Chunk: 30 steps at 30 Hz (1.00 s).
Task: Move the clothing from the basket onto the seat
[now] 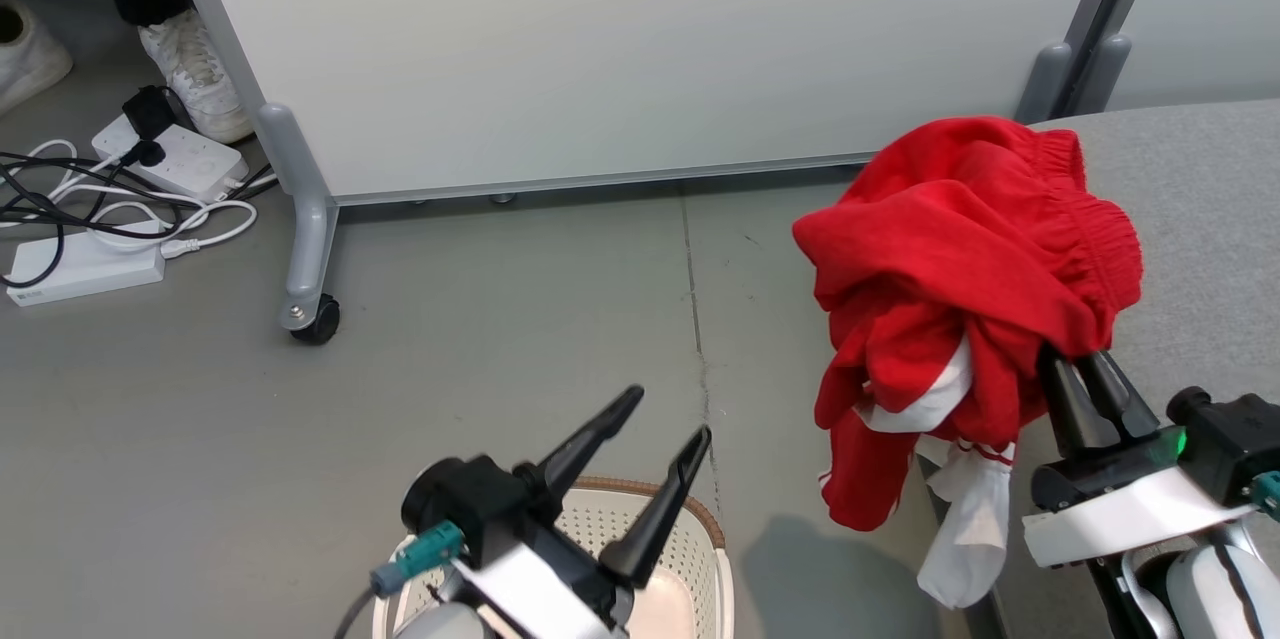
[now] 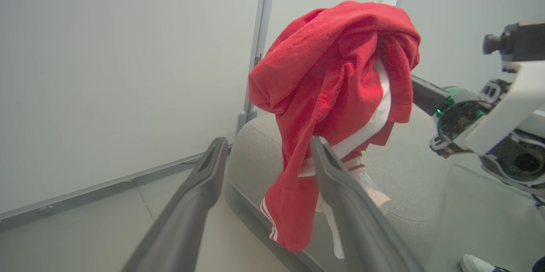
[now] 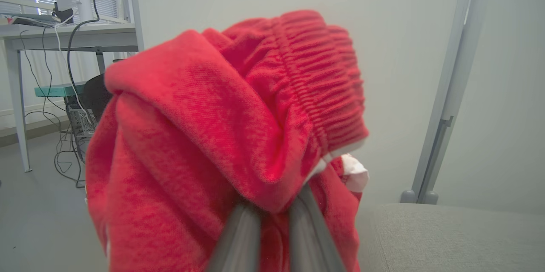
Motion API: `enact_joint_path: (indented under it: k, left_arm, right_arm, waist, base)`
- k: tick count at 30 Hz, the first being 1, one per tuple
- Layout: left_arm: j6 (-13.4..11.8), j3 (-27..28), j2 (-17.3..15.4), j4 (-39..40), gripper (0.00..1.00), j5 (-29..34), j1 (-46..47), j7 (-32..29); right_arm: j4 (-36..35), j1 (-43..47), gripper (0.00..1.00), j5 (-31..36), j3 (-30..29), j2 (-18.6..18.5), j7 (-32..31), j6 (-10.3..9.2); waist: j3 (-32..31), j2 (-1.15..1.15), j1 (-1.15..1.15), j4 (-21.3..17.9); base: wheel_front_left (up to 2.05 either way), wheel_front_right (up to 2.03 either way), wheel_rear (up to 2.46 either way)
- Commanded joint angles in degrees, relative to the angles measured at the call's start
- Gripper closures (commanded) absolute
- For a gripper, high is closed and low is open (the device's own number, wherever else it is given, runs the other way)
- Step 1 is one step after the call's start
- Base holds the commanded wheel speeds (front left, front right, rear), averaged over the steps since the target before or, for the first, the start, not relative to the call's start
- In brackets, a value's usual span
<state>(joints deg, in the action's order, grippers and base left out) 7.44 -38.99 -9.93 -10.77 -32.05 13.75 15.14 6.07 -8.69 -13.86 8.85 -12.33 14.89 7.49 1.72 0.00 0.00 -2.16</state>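
Two states: right end effector pinches clothing at seat edge; left end effector spread wide.

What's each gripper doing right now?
Left gripper: open, holding nothing.
Right gripper: shut on the clothing.

Left gripper sits at about 6 o'clock in the head view, with both dark fingers spread wide and aimed up toward 1 o'clock. Right gripper is over at 4 o'clock. Its fingers are nearly together, pointing to 11 o'clock and pinched on the clothing, tips buried in it. The white wrist and black body sit behind, toward the 4 o'clock corner.
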Motion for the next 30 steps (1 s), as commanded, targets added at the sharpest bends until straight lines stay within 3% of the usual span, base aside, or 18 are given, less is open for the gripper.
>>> enact_joint_path:
  k: [1,7,30]
  left_arm:
    - [0.06,-0.26,-0.47,-0.23,0.00,1.00,-0.83,0.02]
    - [0.06,-2.78,-1.92,-1.40,0.00,4.41,-2.61,0.02]
    - [0.06,-3.31,-1.06,-2.99,0.00,4.67,-5.08,0.02]
  right_arm:
    - [-0.24,0.42,1.00,-0.26,-0.75,0.16,0.28,0.01]
    - [1.23,2.26,1.00,-0.10,-3.43,1.09,0.28,0.01]
    - [3.80,4.47,1.00,-0.55,-6.06,2.62,0.28,0.01]
  waist:
    - [0.08,0.00,0.00,-0.07]
    - [0.20,0.00,0.00,-0.29]
    - [-0.26,0.00,0.00,-0.21]
  base:
    - [0.00,0.00,0.00]
    - [0.00,0.00,0.00]
    - [0.00,0.00,0.00]
